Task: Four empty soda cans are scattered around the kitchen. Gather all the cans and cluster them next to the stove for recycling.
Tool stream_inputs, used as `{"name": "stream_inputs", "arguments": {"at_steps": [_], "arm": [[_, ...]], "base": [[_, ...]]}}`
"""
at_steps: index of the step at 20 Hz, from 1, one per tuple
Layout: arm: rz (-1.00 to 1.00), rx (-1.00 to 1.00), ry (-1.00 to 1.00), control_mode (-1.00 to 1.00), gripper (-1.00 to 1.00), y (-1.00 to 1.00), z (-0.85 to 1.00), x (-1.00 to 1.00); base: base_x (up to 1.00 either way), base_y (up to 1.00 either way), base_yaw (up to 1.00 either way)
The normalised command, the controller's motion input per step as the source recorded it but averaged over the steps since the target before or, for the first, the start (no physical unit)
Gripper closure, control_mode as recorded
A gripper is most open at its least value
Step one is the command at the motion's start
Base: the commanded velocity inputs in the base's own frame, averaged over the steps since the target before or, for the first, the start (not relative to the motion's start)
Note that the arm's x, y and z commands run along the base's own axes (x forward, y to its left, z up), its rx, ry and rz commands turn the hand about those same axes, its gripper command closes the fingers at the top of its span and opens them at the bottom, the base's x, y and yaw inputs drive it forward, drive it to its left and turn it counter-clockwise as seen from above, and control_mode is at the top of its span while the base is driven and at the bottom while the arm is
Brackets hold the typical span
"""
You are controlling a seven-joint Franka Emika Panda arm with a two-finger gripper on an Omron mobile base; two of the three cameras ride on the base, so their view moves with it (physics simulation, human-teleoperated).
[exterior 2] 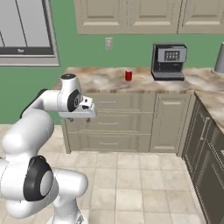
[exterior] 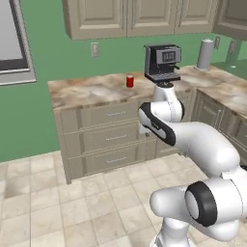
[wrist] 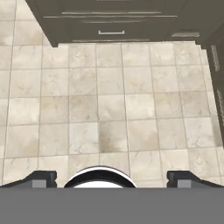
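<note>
One red soda can (exterior: 130, 81) with a silver top stands upright on the marble counter (exterior: 91, 91), left of the coffee machine; it is the same soda can (exterior 2: 128, 75) in the right base view. My gripper (wrist: 112, 179) hangs open and empty over the tile floor, its fingertips (wrist: 41, 179) wide apart. It points down in front of the drawers. My hand (exterior 2: 81, 112) is well below and to the left of the can, short of the counter. The stove is out of view.
A black and silver coffee machine (exterior: 162, 61) stands on the counter right of the can, and a paper towel roll (exterior: 205, 54) in the corner. Drawer fronts (exterior: 113, 137) face me. A second counter run (exterior 2: 212, 103) extends along the right. Tile floor (wrist: 112, 109) lies below.
</note>
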Motion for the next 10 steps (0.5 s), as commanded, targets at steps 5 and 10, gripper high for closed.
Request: {"name": "stream_inputs", "arguments": {"at_steps": [5, 10], "arm": [[0.00, 0.00, 0.00, 1.00, -1.00, 0.00, 0.00, 0.00], [0.00, 0.00, 0.00, 1.00, -1.00, 0.00, 0.00, 0.00]], "base": [[0.96, -0.29, 0.00], [0.94, -0.36, 0.00]]}}
